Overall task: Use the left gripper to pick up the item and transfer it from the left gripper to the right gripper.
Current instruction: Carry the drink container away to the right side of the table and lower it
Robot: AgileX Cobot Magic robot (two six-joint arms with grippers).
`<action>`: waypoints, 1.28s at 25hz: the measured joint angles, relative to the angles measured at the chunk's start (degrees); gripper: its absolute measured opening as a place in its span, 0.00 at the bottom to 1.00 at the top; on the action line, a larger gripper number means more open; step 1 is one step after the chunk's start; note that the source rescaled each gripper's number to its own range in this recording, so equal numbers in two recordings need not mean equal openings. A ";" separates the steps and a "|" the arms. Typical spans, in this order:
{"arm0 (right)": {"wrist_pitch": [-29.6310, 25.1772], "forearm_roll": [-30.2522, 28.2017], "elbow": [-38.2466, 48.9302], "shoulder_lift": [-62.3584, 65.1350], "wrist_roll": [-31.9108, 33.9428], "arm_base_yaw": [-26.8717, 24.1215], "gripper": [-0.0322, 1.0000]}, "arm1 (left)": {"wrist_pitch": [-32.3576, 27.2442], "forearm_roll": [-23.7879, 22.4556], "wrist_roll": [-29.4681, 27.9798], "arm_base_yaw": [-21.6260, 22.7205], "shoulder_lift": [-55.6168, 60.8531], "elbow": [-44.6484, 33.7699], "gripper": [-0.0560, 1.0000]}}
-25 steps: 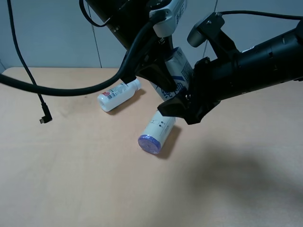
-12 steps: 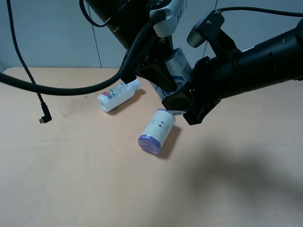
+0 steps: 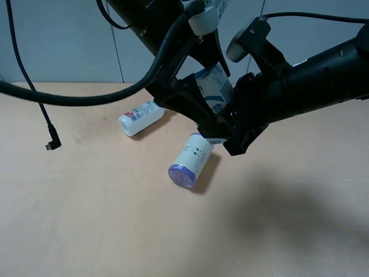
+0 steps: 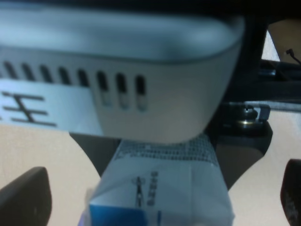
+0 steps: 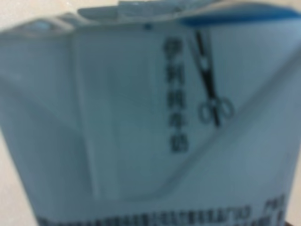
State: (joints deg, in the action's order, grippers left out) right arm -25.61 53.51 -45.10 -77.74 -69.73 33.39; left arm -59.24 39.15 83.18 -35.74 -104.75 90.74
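Right wrist view: blurred white carton (image 5: 141,122) with blue-edged gable.

White bottle (image 3: 138,118), purple-ended cylinder (image 3: 190,160), tan table (image 3: 86,219)

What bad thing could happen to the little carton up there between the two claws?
1. The left gripper is open, so only the right gripper holds the carton. If that grip is weak, the carton may slip and drop near the cylinder below.
2. The left fingers stand on both sides of the carton. Pulling back crooked might knock it loose.
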 joint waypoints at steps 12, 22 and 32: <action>0.00 0.00 0.00 0.00 0.00 0.00 0.06 | 0.04 -4.72 -3.17 0.00 4.21 0.00 0.98; 0.05 0.00 0.00 0.00 0.00 0.00 0.06 | -2.05 -18.52 -14.73 0.00 14.25 0.00 0.87; -0.06 0.00 0.00 0.00 0.00 0.00 0.06 | -8.06 -26.55 -28.99 0.00 23.33 -0.12 0.85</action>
State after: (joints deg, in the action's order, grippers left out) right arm -25.67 53.51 -45.10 -77.74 -69.73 33.39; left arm -67.31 12.60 54.19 -35.74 -81.42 90.61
